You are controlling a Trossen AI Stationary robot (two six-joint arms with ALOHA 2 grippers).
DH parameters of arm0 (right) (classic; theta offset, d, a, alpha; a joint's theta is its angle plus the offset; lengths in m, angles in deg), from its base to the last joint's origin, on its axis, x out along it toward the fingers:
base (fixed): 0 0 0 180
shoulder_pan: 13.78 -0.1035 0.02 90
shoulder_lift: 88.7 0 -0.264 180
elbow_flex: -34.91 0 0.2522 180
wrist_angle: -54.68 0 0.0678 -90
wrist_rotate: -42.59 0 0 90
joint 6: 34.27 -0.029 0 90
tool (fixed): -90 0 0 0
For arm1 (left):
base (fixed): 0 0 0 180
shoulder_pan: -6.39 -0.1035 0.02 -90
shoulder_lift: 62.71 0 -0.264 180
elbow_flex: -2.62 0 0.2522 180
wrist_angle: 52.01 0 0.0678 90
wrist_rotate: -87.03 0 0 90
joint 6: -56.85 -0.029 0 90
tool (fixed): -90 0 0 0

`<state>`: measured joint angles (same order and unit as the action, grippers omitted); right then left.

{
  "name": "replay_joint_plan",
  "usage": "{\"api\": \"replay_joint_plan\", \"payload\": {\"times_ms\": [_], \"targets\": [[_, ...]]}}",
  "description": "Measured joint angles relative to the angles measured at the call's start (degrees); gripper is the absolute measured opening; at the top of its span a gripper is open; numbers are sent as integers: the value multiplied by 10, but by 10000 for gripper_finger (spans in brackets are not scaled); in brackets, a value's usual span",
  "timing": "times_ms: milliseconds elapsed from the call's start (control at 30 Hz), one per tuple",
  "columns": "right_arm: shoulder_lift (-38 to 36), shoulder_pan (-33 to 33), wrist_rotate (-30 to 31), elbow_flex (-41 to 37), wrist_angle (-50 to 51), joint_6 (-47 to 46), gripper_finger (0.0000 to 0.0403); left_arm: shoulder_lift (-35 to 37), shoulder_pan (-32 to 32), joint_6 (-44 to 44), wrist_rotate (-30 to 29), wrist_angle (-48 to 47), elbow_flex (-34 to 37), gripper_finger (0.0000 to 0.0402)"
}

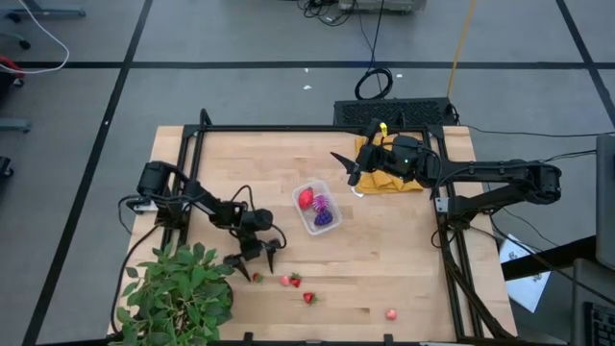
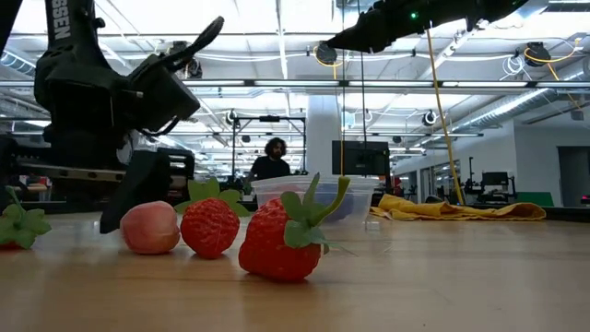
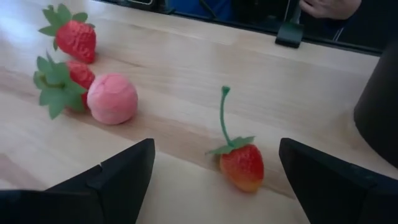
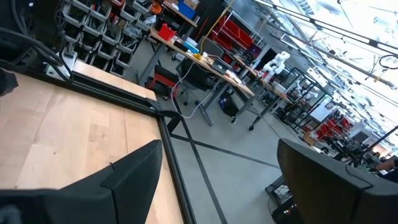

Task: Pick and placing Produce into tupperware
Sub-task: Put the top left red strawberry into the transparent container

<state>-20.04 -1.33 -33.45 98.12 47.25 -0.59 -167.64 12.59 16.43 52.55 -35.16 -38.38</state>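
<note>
The clear tupperware [image 1: 317, 208] stands mid-table and holds a red strawberry, a magenta fruit and purple grapes. My left gripper [image 1: 256, 263] is open and low over the table near the front left. A small stemmed strawberry [image 3: 242, 167] lies on the wood just ahead of its two fingers, untouched. A pink ball [image 3: 112, 98] and two more strawberries [image 3: 65, 84] [image 3: 74, 37] lie farther right on the table. Another small pink-red piece [image 1: 391, 313] lies near the front edge. My right gripper [image 1: 351, 169] hangs open, raised above the table's far right, with nothing between its fingers.
A green leafy potted plant [image 1: 178, 293] stands at the front left corner, close to my left arm; its dark pot [image 3: 379, 106] shows in the left wrist view. A folded mustard cloth [image 1: 389, 179] lies at the far right under my right arm. Black frame rails edge the table.
</note>
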Motion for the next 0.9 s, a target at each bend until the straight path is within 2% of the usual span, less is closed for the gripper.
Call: {"api": "replay_joint_plan", "payload": {"times_ms": [900], "targets": [[0, 0, 0, 0, 0, 0, 307, 0, 11, 4, -1, -8, 0, 351]]}}
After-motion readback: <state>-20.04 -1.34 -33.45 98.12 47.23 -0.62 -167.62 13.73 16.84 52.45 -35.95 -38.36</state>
